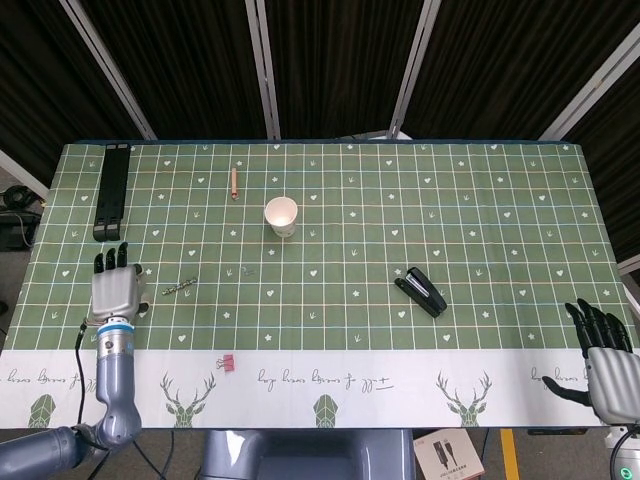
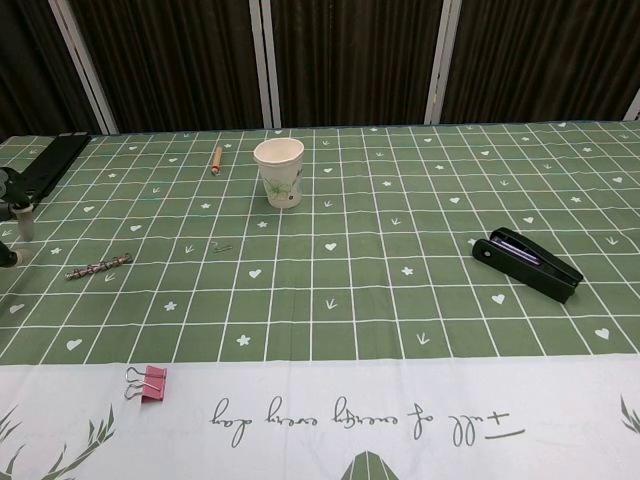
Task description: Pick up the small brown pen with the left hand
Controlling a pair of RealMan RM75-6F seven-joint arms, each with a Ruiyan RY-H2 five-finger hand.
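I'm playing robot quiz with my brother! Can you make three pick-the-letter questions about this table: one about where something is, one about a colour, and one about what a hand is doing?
1. Where is the brown pen?
A. Far side, left of the cup
B. Inside the cup
C. Beside the stapler

2. What colour is the binder clip?
A. Blue
B. Pink
C. Yellow

3. What is the left hand doing?
A. Holding the pen
B. Pressing the stapler
C. Open over the table, holding nothing

Answers:
1. A: the pen lies flat near the far edge, left of the cup.
2. B: the clip near the front edge is pink; the stapler is black.
3. C: the left hand has its fingers apart and empty, well short of the pen.
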